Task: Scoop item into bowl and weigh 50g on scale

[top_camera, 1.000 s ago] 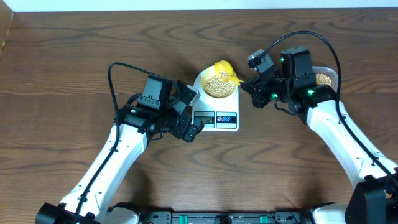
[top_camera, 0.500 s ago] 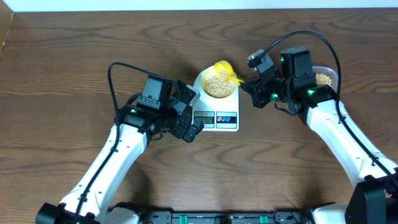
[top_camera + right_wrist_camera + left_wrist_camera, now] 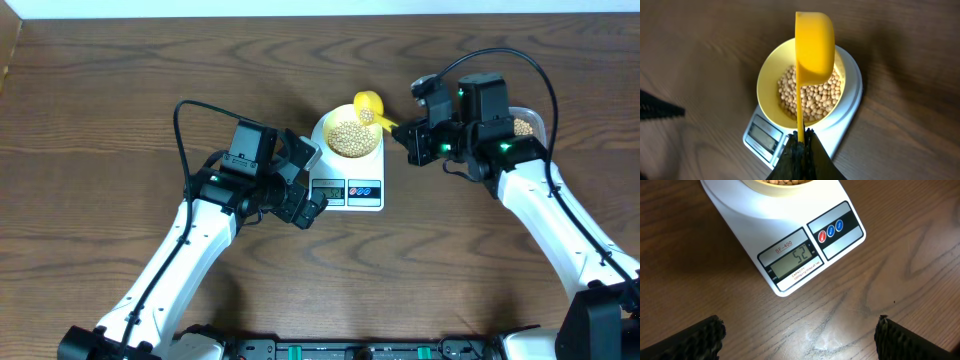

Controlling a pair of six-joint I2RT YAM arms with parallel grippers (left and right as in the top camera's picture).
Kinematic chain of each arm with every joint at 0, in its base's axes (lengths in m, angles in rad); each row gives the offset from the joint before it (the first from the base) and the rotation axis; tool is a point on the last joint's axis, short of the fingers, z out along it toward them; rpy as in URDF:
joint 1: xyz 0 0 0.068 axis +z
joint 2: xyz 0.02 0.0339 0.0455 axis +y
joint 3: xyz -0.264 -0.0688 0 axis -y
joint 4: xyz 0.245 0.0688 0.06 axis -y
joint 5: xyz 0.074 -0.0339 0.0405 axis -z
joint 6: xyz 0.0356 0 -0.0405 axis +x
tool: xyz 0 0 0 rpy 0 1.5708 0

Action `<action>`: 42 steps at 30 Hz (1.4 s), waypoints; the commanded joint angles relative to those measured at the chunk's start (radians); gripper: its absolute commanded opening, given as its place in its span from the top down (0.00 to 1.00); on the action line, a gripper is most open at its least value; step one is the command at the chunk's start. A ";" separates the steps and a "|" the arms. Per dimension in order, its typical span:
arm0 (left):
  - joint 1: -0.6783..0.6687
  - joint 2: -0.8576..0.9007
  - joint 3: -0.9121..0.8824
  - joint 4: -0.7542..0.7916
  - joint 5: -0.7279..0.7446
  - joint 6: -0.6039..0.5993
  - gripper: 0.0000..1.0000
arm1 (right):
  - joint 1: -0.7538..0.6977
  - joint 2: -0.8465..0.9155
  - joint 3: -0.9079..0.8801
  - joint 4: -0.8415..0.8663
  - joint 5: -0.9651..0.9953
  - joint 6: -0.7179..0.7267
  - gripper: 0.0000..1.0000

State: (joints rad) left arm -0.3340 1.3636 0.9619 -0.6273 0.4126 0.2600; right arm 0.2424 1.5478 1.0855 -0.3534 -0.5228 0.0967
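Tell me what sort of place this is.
Probably a robot lab bench set up for a kitchen weighing job, not a real kitchen: a wooden table, a left arm and right arm, plus a scale, a bowl of beans and a scoop.

The left arm reaches forward and the left gripper is spread wide, its fingers well apart. The right arm bends inward, and the right gripper is pinched tight on the handle of the scoop.
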 commanded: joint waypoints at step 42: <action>0.003 0.008 0.002 -0.001 -0.009 0.009 0.02 | -0.271 -0.219 0.013 -0.390 0.681 -0.183 0.99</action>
State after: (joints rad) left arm -0.3340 1.3636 0.9619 -0.6270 0.4126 0.2600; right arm -0.0841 1.3396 1.0870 -0.7471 -0.0078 0.0135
